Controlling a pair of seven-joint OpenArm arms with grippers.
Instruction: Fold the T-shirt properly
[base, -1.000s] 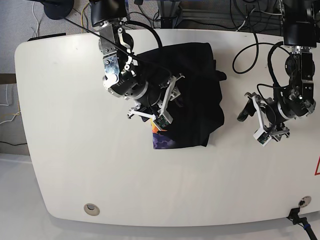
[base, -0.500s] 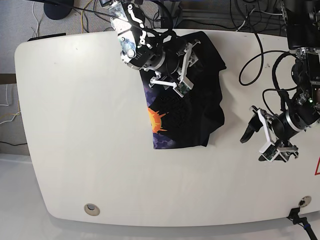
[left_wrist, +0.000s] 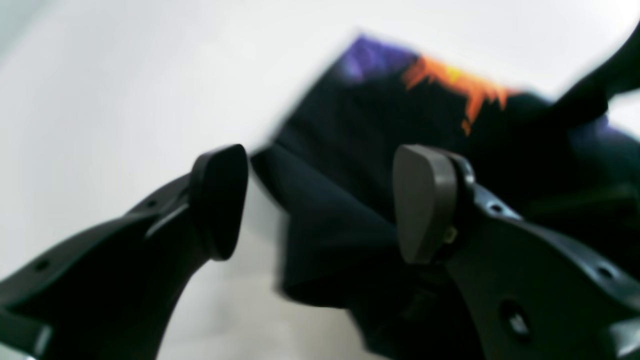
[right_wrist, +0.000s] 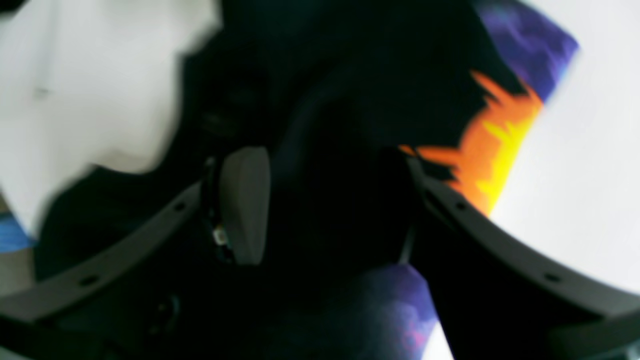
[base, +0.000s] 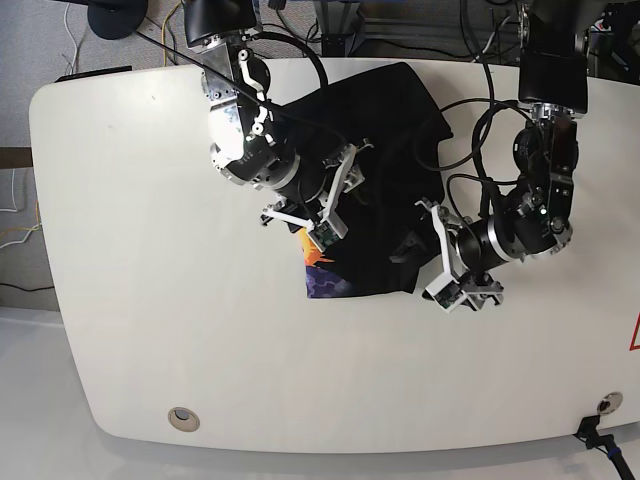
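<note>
Rumpled black T-shirt (base: 400, 130) on table, sun print showing

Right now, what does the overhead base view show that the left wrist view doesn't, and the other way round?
Only the base view shows both arms, most of the white table and the cables behind it. Only the left wrist view shows the left gripper close up, its dark jaws apart, framing a fold of cloth. Both show the black fabric T-shirt with its purple print and orange sun.

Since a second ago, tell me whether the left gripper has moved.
Yes. In the base view the left gripper has swung in from the bare table to the near right edge of the T-shirt, jaws open.
</note>
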